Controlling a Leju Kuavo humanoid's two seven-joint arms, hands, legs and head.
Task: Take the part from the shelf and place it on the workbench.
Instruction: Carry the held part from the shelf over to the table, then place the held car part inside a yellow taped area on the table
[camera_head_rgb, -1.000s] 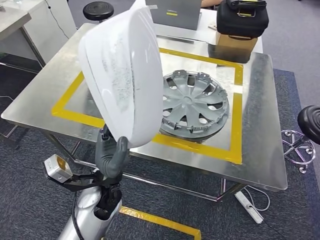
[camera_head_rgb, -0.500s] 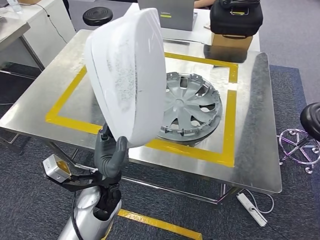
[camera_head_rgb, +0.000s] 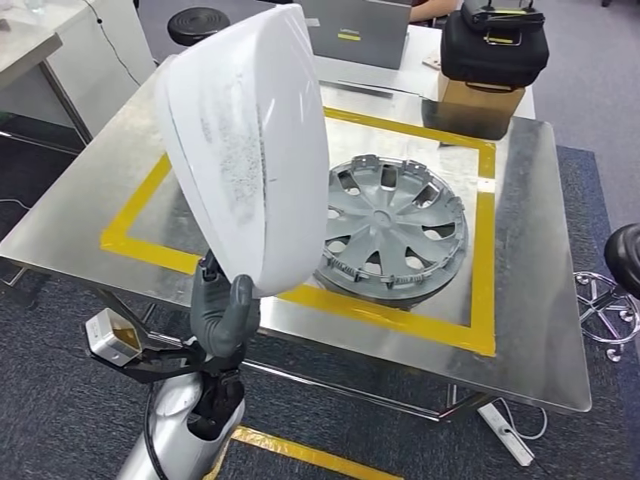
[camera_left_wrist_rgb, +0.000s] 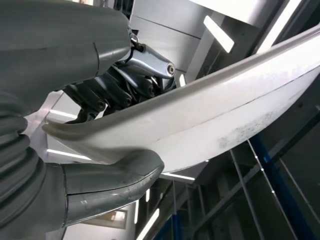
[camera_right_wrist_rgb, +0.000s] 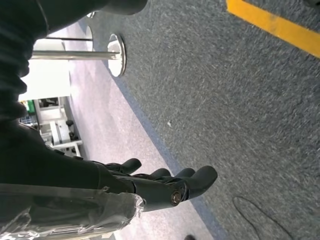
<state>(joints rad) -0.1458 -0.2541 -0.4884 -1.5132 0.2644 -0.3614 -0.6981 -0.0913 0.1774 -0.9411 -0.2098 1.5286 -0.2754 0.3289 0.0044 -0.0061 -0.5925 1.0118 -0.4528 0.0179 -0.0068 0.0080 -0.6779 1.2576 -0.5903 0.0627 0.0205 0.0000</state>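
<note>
The white curved part (camera_head_rgb: 241, 150), a smooth shell with a grey scuffed patch on its face, is held upright in the air at about 11 o'clock of the head view, in front of the near-left stretch of the steel workbench (camera_head_rgb: 528, 300) and not touching it. The left hand (camera_head_rgb: 220, 312) grips its lower edge, thumb (camera_left_wrist_rgb: 113, 185) pressed on one face and the darker fingers (camera_left_wrist_rgb: 113, 92) curled against the other. On the workbench, inside a yellow tape rectangle (camera_head_rgb: 483, 260), a grey wheel cover (camera_head_rgb: 392, 225) lies flat at about 3 o'clock from the part. A black case (camera_head_rgb: 494, 45) sits on a cardboard box (camera_head_rgb: 479, 100) at 1 o'clock. The right hand (camera_right_wrist_rgb: 158, 185) hangs over grey carpet (camera_right_wrist_rgb: 245, 110), fingers extended side by side, holding nothing.
</note>
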